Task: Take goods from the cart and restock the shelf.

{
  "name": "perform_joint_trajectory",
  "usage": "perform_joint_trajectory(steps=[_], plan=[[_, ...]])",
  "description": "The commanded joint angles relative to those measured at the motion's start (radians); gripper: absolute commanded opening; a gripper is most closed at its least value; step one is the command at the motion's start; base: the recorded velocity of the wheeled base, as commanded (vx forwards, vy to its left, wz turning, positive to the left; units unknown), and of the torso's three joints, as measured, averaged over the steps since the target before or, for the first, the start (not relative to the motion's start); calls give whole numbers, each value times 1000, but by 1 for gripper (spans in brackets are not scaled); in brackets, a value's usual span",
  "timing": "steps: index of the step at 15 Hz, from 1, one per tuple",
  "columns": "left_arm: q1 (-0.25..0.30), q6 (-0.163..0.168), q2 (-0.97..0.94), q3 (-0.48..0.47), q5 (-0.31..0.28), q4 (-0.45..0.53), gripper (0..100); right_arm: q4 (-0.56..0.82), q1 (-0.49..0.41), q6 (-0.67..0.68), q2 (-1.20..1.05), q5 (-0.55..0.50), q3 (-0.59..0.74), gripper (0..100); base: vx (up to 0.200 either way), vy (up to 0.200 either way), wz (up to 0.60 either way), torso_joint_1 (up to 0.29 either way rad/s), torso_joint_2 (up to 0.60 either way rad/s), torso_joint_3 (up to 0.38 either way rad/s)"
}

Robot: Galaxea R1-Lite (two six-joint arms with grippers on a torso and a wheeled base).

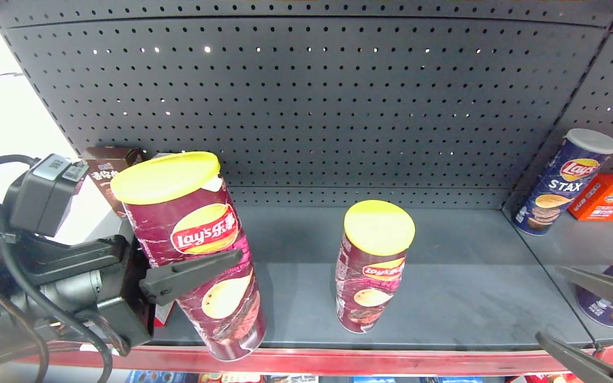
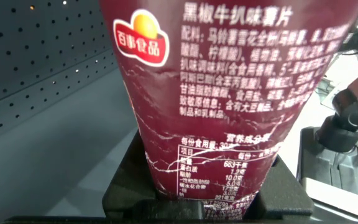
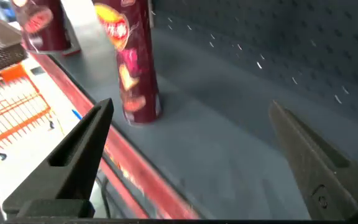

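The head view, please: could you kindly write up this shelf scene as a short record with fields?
Left end effector: shut on maroon cylindrical chip can with yellow lid, held tilted, base near the shelf's front edge
Right end effector: open, holding nothing, at the shelf's right end
Second maroon chip can: upright, mid-shelf, apart from the held one
Dark grey metal shelf: red front edge, pegboard back
Neighbouring bay: blue chip can with grey lid, orange box beside it
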Motion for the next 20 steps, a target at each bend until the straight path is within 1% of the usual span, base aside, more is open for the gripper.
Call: perform_joint_trajectory(steps=[1,2,3,4,5,6,7,9,10,12,13,14,15,16,17,18,19,20], plan=[[-4,-1,-2,0,0,0,0,347,-85,5,-357,-1,-109,100,0,0,0,0,0,0],[-4,-1,-17,3,0,0,0,686,-117,5,-531,-6,-223,100,0,0,0,0,0,0],[-4,-1,-20,3,0,0,0,916,-135,5,-636,-24,-292,100,0,0,0,0,0,0],[-6,-1,-20,2,0,0,0,1022,-146,5,-685,-33,-322,100,0,0,0,0,0,0],[-6,-1,-20,-1,0,0,0,1205,-181,7,-791,-55,-354,100,0,0,0,0,0,0],[-6,-1,-20,-4,0,0,0,1215,-204,7,-820,-76,-341,100,0,0,0,0,0,0],[-6,1,-20,-10,0,0,0,1223,-253,5,-857,-125,-308,100,0,0,0,0,0,0],[-13,1,-23,-12,0,1,0,1215,-338,7,-933,-182,-215,100,0,0,0,0,0,0],[-15,1,-23,-10,0,1,0,1208,-339,3,-935,-222,-183,100,0,0,0,0,0,0],[-15,1,-41,0,2,1,0,1168,-339,-6,-935,-524,-83,100,0,0,0,0,0,0],[-15,1,-45,2,2,1,0,1159,-339,-20,-935,-615,-40,100,0,0,0,0,0,0],[-15,1,-48,2,2,1,0,1096,-338,-23,-935,-769,4,100,0,0,0,0,0,0],[-13,1,-60,3,2,3,0,1047,-339,46,-935,-921,18,100,0,0,0,0,0,0],[-13,1,-61,3,2,3,0,1053,-339,59,-935,-920,17,100,0,0,0,0,0,0],[-15,2,-61,5,2,3,0,1053,-338,59,-935,-874,17,100,0,0,0,0,0,0],[-15,2,-61,0,2,1,0,1054,-338,63,-935,-722,17,100,0,0,0,0,0,0],[-15,2,-61,-1,2,1,0,1054,-338,63,-935,-691,17,100,0,0,0,0,0,0],[-17,2,-63,2,2,1,0,1056,-339,59,-935,-578,17,100,0,0,0,0,0,0]])
